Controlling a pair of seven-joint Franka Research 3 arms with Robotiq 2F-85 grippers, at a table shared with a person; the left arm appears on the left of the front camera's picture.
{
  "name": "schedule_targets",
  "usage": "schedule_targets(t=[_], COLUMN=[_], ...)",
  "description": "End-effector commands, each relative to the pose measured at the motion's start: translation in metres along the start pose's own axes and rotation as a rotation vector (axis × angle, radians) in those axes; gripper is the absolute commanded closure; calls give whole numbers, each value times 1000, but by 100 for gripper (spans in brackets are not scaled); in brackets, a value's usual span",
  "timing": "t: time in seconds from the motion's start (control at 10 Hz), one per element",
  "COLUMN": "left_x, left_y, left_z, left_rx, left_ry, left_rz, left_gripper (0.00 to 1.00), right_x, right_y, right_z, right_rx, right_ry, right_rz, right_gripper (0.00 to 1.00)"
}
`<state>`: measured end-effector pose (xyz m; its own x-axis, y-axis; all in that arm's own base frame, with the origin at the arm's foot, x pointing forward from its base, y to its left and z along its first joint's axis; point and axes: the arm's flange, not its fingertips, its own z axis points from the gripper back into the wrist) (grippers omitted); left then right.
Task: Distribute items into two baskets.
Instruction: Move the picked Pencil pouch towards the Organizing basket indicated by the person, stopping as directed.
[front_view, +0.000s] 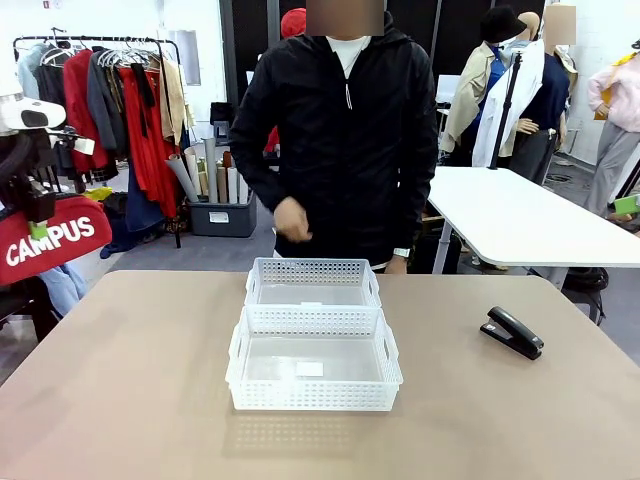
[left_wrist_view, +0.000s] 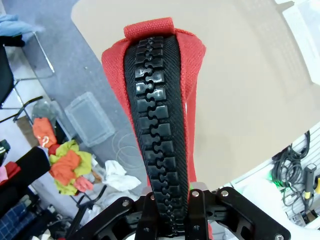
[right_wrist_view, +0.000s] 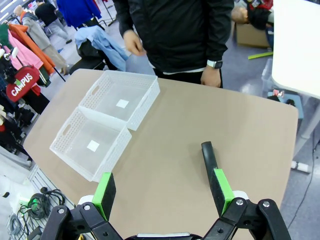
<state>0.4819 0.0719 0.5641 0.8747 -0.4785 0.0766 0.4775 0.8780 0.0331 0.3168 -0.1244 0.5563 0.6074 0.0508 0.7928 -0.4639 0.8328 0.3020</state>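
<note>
Your tan table (front_view: 120, 380) stands before clothes racks, with a person opposite. Nothing is distributed yet: the two white baskets, far basket (front_view: 313, 268) and near basket (front_view: 313, 398), sit empty at centre. One black stapler (front_view: 512, 332) lies at their 3 o'clock. One red pouch (front_view: 50, 245) hangs at 9 o'clock, pinched in the left gripper (left_wrist_view: 172, 210). The right gripper (right_wrist_view: 162, 175) has its jaws spread, empty.

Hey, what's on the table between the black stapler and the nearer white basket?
Nothing; the front view shows bare tabletop between the stapler and the nearer basket.
</note>
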Motion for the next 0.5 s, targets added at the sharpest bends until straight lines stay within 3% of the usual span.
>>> schedule_targets(t=[0.0,0.4], left_x=[0,0], left_y=[2,2], left_z=[4,4], left_rx=[6,6], left_ry=[5,5], left_rz=[4,4], left_gripper=[100,100], right_x=[2,2], right_y=[1,1], right_z=[-1,-1], right_rx=[9,9], right_ry=[-11,-11], right_rz=[-2,-2], right_gripper=[0,0])
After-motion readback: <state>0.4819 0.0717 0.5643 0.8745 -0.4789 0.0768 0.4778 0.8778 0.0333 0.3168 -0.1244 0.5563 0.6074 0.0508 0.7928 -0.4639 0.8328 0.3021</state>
